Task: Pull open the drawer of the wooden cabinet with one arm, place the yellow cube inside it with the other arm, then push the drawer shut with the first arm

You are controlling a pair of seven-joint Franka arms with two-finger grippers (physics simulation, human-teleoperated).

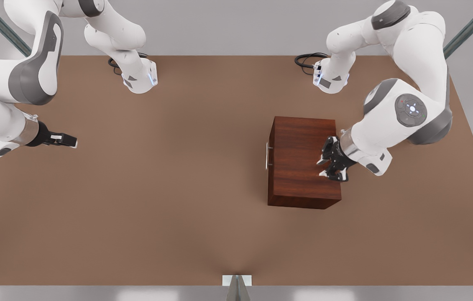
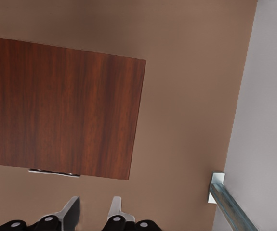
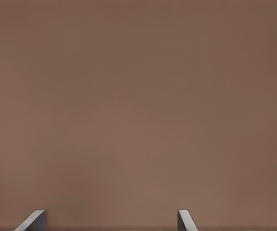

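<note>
Left gripper [image 1: 333,164]: above the wooden cabinet [image 1: 303,161], fingers a little apart, holding nothing.
Right gripper [image 1: 67,140]: above bare table [image 1: 157,188], fingers spread wide.
Drawer: closed; handle [image 1: 267,155] partly hidden.

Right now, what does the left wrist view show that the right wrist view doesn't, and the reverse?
Left wrist view alone: the cabinet seen from above, its silver handle just beyond the left gripper, the table's edge and a metal post there. Right wrist view alone: the right gripper, its fingers spread wide over bare surface. Both: the brown table and a pair of open fingers with nothing between them.
</note>
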